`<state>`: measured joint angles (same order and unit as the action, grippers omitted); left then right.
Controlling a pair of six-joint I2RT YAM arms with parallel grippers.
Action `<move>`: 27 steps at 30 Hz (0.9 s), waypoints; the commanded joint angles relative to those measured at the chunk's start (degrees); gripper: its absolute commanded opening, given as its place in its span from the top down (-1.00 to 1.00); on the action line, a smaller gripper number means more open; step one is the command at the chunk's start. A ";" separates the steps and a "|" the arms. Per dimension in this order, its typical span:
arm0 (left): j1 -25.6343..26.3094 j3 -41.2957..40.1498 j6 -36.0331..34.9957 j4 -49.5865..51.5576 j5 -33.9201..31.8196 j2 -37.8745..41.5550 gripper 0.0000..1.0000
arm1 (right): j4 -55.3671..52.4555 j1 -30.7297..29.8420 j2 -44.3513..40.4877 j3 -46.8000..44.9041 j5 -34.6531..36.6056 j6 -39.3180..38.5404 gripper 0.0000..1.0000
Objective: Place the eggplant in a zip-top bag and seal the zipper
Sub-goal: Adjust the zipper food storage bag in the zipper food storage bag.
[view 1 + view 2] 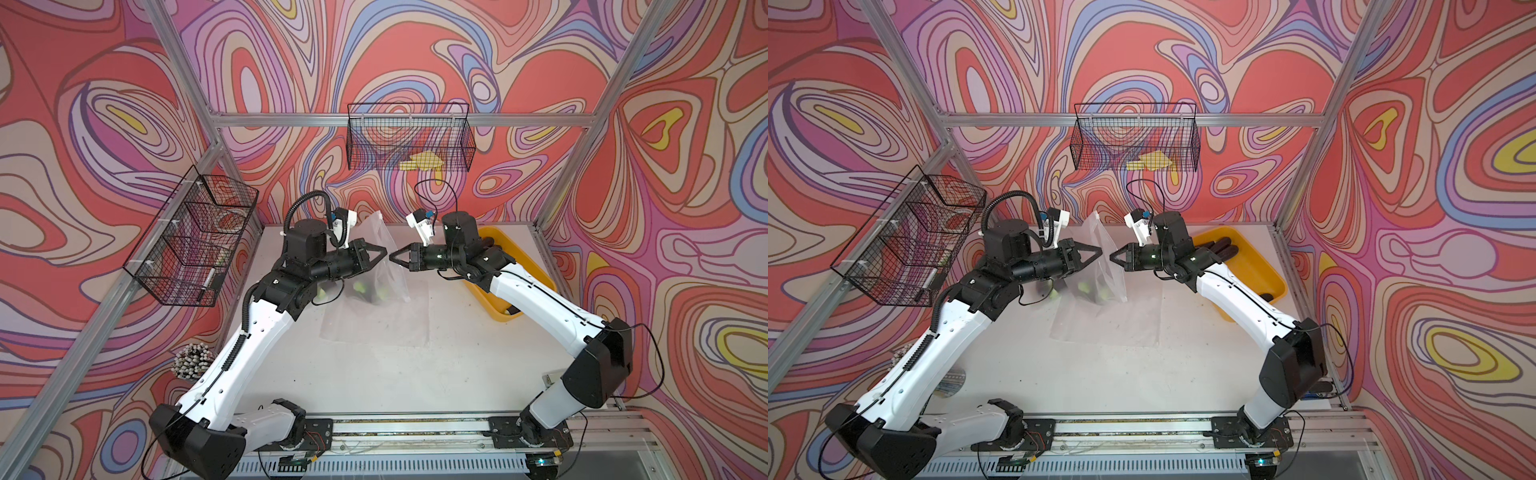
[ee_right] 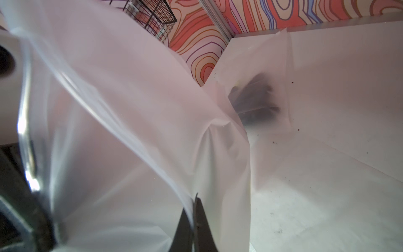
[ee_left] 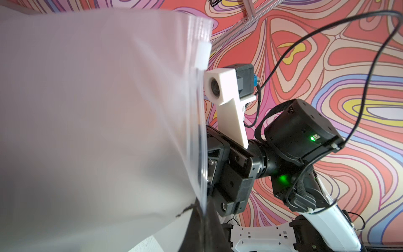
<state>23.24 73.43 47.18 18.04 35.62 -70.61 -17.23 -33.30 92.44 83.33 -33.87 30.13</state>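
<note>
Both top views hang high over the base rail (image 1: 415,428) at six o'clock, and they look down and forward to the back wall (image 1: 415,62) at twelve. You get the whole table (image 1: 415,374) from there. Set side by side, they share almost every bit of it.

Your left wrist camera sits hard against the zip-top bag (image 3: 98,109), very close. It faces three o'clock, across to the right arm (image 3: 294,139), which both top views hold too.

Your right wrist camera is just as near the bag. It faces about ten o'clock, through the film to the table's far corner and the side basket (image 2: 152,15), also in both top views.
</note>
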 commanded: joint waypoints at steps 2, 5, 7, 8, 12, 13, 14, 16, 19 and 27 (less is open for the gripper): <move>0.08 -6.86 2.76 -2.55 1.55 -5.27 1.00 | 1.71 0.98 -0.08 -9.70 3.97 2.96 0.98; 1.09 -10.35 4.50 -8.15 2.33 -8.73 1.00 | 3.45 1.86 -0.95 -17.01 6.77 5.27 0.98; 2.32 -10.38 5.02 -10.43 2.69 -11.30 1.00 | 3.92 2.39 -2.31 -20.48 8.85 6.59 0.97; 3.01 -9.96 5.11 -11.12 2.39 -12.50 1.00 | 3.77 2.53 -3.04 -21.69 9.73 6.62 0.96; 6.95 -6.71 7.58 -16.69 3.20 -20.64 1.00 | 1.16 3.68 -6.04 -24.97 14.13 6.80 0.95; 7.85 -5.75 8.76 -18.71 3.52 -23.11 1.00 | 0.83 4.05 -6.49 -25.69 14.78 7.07 0.95; 8.79 -4.26 10.06 -21.04 3.98 -26.08 1.00 | 0.57 4.64 -7.15 -26.50 15.43 7.34 0.95; 10.63 -0.87 11.50 -22.87 4.88 -31.33 1.00 | -0.35 5.71 -8.38 -27.87 17.66 7.77 0.95; 11.96 0.23 12.63 -23.89 3.93 -35.64 1.00 | -2.46 7.60 -9.95 -29.78 19.60 7.33 0.92; 12.18 -2.19 12.18 -25.29 2.43 -36.94 1.00 | -8.99 12.82 -14.63 -31.27 17.16 0.69 0.34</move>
<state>35.57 72.16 58.76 -4.58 38.87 -107.68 -23.05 -22.39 80.34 51.62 -15.97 33.87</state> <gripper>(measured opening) 0.047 0.298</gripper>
